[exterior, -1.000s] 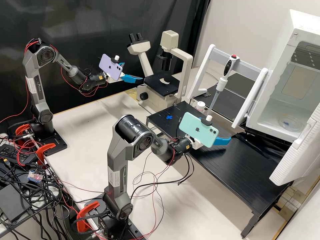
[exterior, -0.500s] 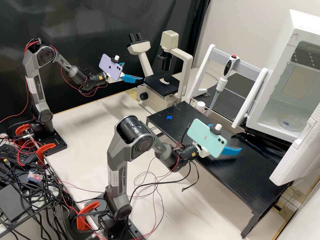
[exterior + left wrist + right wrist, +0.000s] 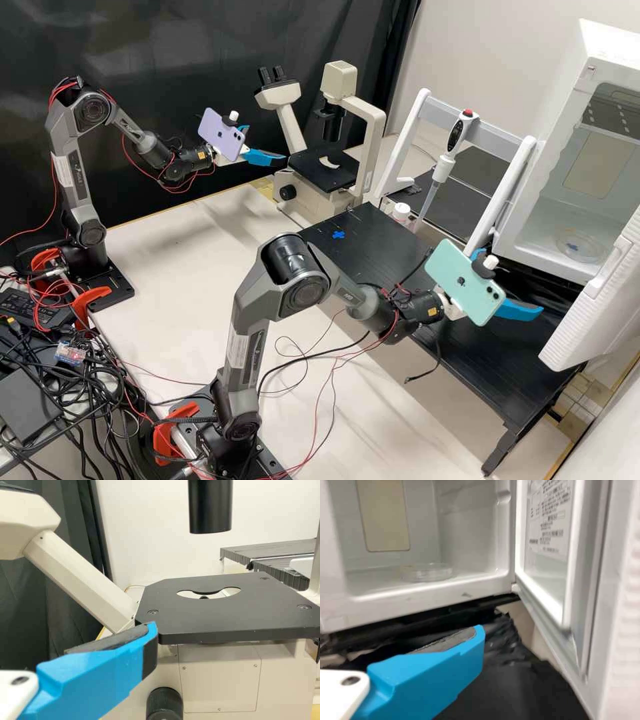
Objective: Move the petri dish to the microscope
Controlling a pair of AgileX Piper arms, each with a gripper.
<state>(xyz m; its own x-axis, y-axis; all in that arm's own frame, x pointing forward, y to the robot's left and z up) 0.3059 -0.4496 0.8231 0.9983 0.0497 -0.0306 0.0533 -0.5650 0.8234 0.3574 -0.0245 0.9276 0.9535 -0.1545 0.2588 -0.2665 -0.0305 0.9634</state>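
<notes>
Well, at left in the high view, the left gripper (image 3: 267, 143) hangs beside the microscope (image 3: 300, 197), fingers spread apart, with a lilac phone (image 3: 221, 135) mounted on it. The microscope's black stage (image 3: 320, 177) has a curved cutout. Next comes the low black platform (image 3: 493, 373), bearing a blue cross (image 3: 339, 235); behind it stand a white-capped bottle (image 3: 401, 212) and a pipette (image 3: 453, 143), upright but slightly tilted. The right gripper (image 3: 512, 283), carrying a mint phone (image 3: 465, 281), hovers over the platform, its fingers apart too. Farther right, the petri dish (image 3: 580, 245) lies flat inside the open white chamber (image 3: 533, 237), clear of both grippers.
</notes>
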